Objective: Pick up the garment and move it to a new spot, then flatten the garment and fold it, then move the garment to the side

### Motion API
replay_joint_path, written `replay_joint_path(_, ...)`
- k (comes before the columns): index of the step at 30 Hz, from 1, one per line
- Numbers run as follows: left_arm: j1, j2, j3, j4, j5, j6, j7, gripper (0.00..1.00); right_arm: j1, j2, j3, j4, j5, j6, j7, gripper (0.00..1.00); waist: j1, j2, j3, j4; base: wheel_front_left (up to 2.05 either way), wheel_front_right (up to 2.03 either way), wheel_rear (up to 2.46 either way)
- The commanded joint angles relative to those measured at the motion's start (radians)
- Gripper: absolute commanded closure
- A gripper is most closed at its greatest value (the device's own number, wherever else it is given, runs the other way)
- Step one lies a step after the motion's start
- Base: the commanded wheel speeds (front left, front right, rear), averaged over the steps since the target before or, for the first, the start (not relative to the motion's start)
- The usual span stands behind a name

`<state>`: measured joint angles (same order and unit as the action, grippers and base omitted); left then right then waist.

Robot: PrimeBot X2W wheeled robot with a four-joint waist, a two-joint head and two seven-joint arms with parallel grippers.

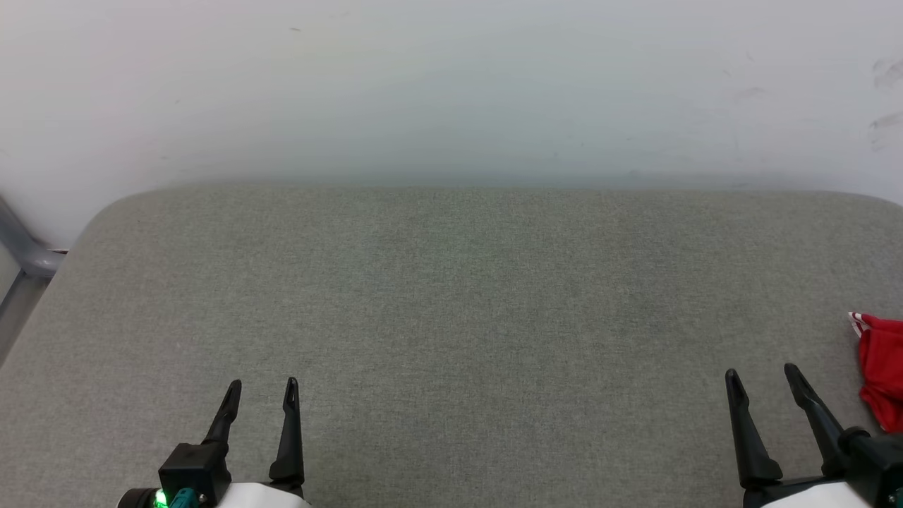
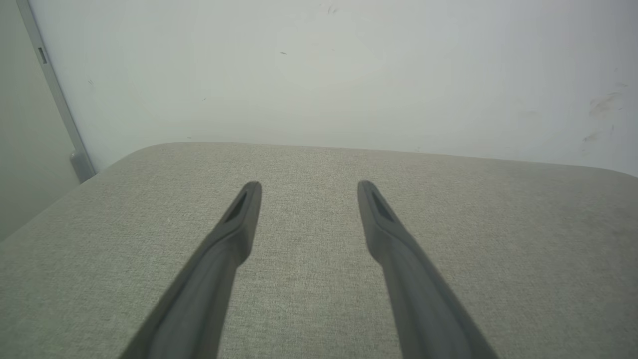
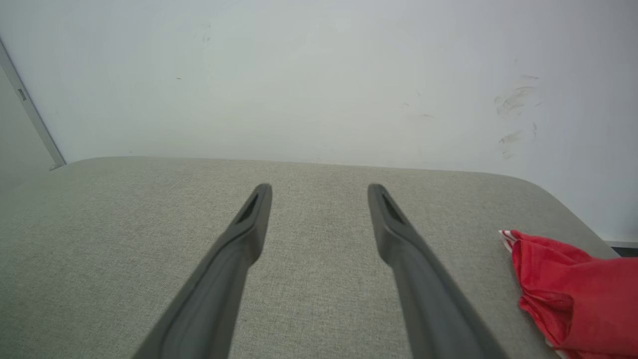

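Garment (image 1: 882, 370) lies as a bunched red heap at the right edge of the grey fabric-covered worktop (image 1: 451, 282), cut off by the head view's border. A scrap of red-and-white striped trim shows at its far tip.

Reading from the left, a grey metal bar (image 1: 21, 254) stands just off the worktop's far left corner, against the pale wall (image 1: 451, 85). The left gripper (image 1: 262, 384) hovers near the front edge on the left side. Its two dark fingers are spread apart with nothing between them, which its own wrist view confirms (image 2: 309, 185). The middle of the worktop carries nothing but grey cloth.

Further right, the right gripper (image 1: 760, 372) sits near the front edge, its fingers likewise parted and holding nothing (image 3: 320, 187). The garment (image 3: 573, 289) rests just beside it on the outer side, apart from the fingers. Whether part of it hangs over the edge cannot be told.

Since the cloth looks crumpled rather than folded, the step in hand seems to be the first one: picking up, not yet begun. The next move probably falls to the right arm. It would swing outward toward the right edge, lower its open fingers over a raised fold and close on it. It could then carry the heap toward the bare centre, where both arms can reach it to spread it flat.
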<state>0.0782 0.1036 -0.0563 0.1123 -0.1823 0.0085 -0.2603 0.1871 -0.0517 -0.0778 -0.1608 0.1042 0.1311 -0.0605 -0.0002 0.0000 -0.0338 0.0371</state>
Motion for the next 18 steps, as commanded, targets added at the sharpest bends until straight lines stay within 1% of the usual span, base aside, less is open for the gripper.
replay_joint_path(1, 0.004, -0.004, 0.005, 0.0, 0.006, -0.009, -0.007, 0.0, 0.017, 0.002, 0.004, -0.027, 0.005, -0.001, 0.012, 0.0, 0.0002, 0.0, -0.001, 0.0, 0.0, 0.0, 0.0)
replay_joint_path(7, -0.005, -0.017, 0.013, 0.005, 0.02, -0.025, -0.007, 0.0, 0.027, 0.002, 0.008, -0.073, 0.009, -0.001, 0.041, 0.0, 0.0002, 0.0, -0.002, 0.003, 0.0, 0.0, 0.0)
replay_joint_path(18, -0.016, -0.033, 0.025, 0.014, 0.038, -0.042, -0.007, 0.0, 0.03, 0.002, 0.012, -0.083, 0.014, -0.001, 0.05, 0.0, 0.0002, 0.0, 0.005, 0.001, 0.0, 0.0, 0.0)
